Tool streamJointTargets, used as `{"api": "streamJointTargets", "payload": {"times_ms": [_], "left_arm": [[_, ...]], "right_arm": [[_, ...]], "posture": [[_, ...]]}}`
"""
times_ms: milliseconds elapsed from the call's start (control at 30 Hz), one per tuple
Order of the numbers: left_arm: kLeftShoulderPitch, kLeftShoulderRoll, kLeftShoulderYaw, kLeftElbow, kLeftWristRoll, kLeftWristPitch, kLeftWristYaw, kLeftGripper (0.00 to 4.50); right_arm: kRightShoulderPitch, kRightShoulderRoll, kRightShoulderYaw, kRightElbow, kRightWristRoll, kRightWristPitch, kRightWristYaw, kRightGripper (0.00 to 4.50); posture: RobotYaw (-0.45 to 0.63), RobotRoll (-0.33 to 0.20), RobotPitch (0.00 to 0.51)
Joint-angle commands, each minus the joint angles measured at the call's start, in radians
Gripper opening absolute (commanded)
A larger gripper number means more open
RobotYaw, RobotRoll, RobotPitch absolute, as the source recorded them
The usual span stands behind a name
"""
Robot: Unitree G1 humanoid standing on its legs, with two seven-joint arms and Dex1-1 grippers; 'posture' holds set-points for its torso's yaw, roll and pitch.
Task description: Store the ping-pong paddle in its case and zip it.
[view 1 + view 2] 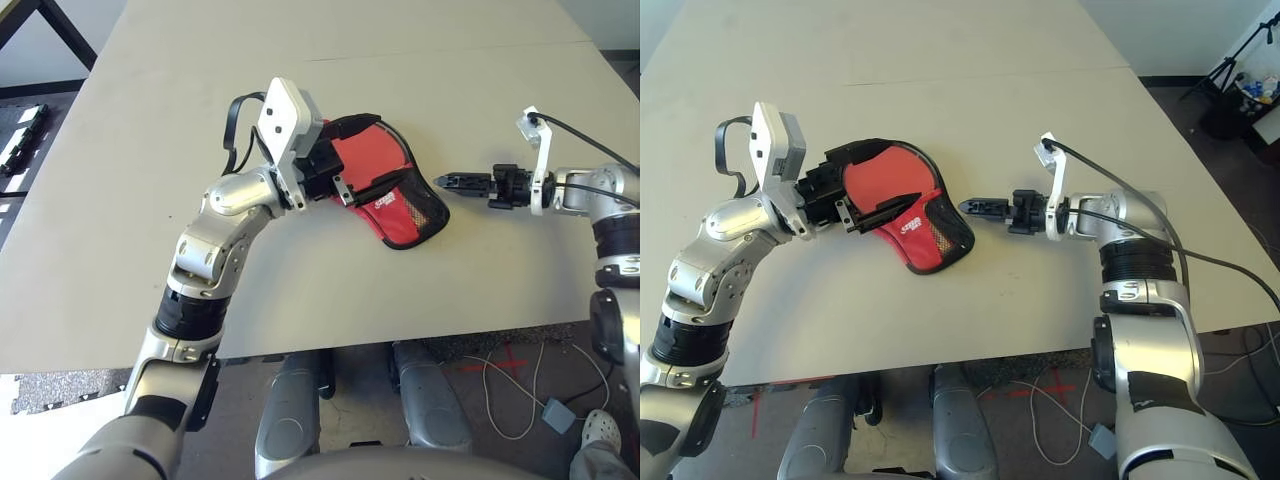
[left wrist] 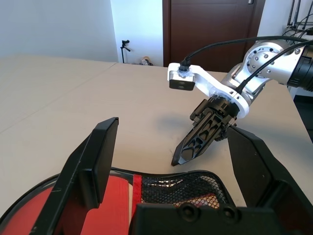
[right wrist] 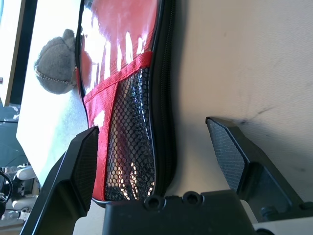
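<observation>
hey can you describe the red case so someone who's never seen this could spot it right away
On the big pale table, look between the robot's two black grippers. The case lies there under the open left gripper, short of the right one. It's a red, paddle-shaped pouch edged in black, set apart by a black mesh pocket and small white logo.

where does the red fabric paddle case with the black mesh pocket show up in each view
Left eye: centre, red fabric case.
Right eye: left of centre.
Left wrist: bottom, cut off by the edge.
Right wrist: top and centre left.
Shared landmark: its black mesh pocket.
</observation>
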Motion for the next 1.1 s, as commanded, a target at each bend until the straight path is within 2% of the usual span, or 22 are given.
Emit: {"api": "streamJointTargets", "payload": {"times_ms": [33, 400, 1100], "left_arm": [[0.003, 0.003, -0.011, 0.010, 0.007, -0.008, -0.011, 4.50], [0.001, 0.005, -0.008, 0.017, 0.009, -0.013, -0.014, 4.50], [0.005, -0.010, -0.012, 0.032, 0.012, -0.027, -0.012, 4.50]], "right_arm": [[0.029, 0.043, 0.027, 0.000, 0.013, 0.047, -0.023, 4.49], [0.016, 0.102, 0.013, 0.004, 0.023, 0.130, -0.083, 4.49], [0.016, 0.111, 0.082, -0.115, 0.064, 0.322, -0.150, 4.49]], "posture": [[0.04, 0.000, 0.272], [0.05, 0.000, 0.273], [0.02, 0.000, 0.293]]}}
